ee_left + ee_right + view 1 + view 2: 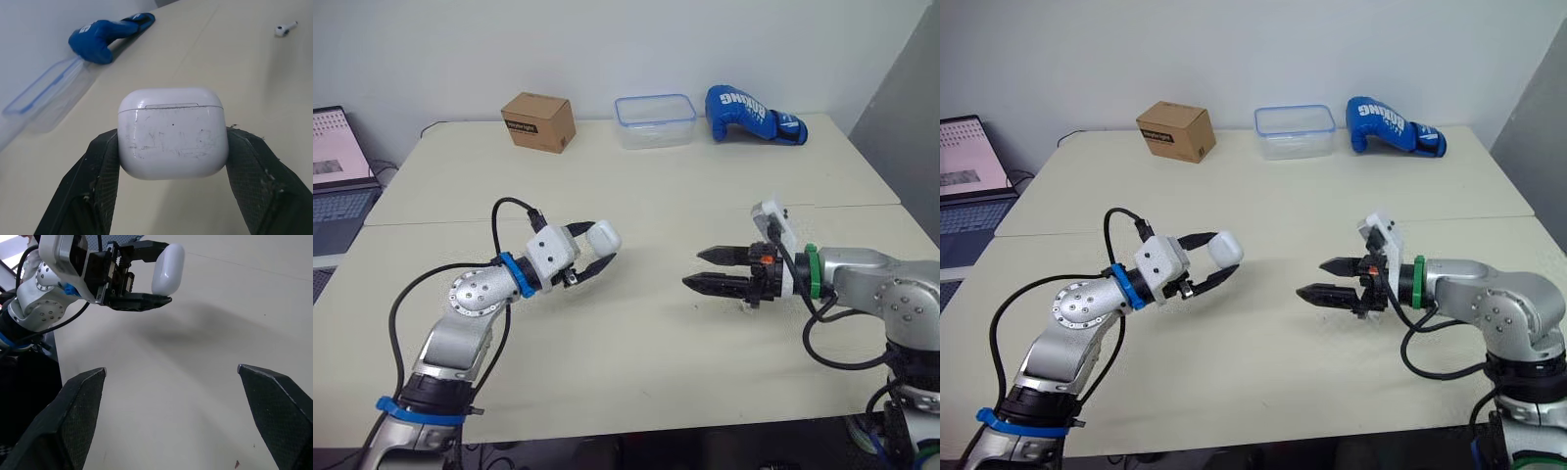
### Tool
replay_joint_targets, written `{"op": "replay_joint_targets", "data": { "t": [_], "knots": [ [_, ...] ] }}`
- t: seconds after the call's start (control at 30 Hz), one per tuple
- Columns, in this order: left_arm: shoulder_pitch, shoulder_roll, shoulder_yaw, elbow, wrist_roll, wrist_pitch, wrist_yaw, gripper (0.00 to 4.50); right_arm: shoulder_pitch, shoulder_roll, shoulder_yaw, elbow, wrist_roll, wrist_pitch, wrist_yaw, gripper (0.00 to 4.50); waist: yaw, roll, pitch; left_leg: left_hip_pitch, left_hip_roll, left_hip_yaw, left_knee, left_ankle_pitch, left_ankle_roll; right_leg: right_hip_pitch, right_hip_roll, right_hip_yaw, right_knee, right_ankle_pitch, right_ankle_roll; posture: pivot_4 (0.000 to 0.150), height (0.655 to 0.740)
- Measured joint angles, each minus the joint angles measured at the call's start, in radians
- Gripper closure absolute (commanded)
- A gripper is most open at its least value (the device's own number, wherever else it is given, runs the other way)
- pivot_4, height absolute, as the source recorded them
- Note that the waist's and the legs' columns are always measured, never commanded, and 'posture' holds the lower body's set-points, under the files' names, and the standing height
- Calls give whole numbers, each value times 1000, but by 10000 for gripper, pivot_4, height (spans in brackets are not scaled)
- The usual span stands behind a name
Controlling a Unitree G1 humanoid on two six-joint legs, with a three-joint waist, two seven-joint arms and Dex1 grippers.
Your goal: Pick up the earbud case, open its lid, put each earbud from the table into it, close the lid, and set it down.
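Earbud case (605, 237): white, lid shut, front face scuffed. Held clear of the table (636, 372), in the left end effector.
Laptop (337, 176): far to the left of the case, beyond the table's left edge, screen lit.
Cardboard box (539, 121): brown, behind the case and a little to its left, at the table's far edge.
Left end effector (599, 247): clamped on the case, with one black finger pad (105, 171) pressed flat on each side face. The case's lid end sticks out past the fingertips.
Plastic container (655, 120): clear with a blue rim, behind the case and a little to its right, at the far edge.
Boxing glove (754, 114): blue with white lettering, behind the case and well to its right, lying on the table.
Earbud (285, 29): white, lying on the bare table to the right of the case, well apart from it.
Right end effector (693, 269): to the right of the case and pointing toward it, well apart. Its fingers are spread and hold nothing.
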Motion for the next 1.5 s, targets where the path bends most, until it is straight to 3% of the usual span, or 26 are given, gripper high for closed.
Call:
{"op": "replay_joint_targets", "data": {
  "t": [0.4,0.83,0.93,1.03,1.37,1.5],
  "knots": [
    [-48,-14,-73,-10,27,-139,-96,17418,-140,228,1,159,91,188,-195,0,-6,0,0,-2,0,0,0,0,0,-3,0,1,1,0,0,1500,7307],
    [-58,-21,-102,-88,37,-134,-117,17418,-178,347,-47,204,104,290,-298,0,-25,1,0,-2,0,0,0,0,0,-4,1,2,2,0,0,1500,7307],
    [-57,-21,-102,-89,39,-132,-117,17418,-179,362,-65,204,104,302,-306,4310,-26,1,0,-2,0,0,0,0,0,-5,1,2,3,0,0,1500,7307],
    [-57,-21,-103,-97,40,-123,-117,17418,-183,371,-72,204,104,316,-313,14362,-26,1,0,-2,0,1,0,0,0,-5,1,2,3,0,0,1500,7307],
    [-54,-22,-107,-115,41,-121,-119,17418,-196,373,-72,204,129,317,-319,14362,-26,1,0,-2,0,2,-1,0,0,-7,1,4,3,0,0,1500,7307],
    [-53,-22,-107,-118,41,-121,-119,17418,-196,370,-71,208,137,317,-330,23014,-26,1,0,-2,0,2,-1,0,0,-7,1,4,3,0,0,1500,7307]
  ]
}}
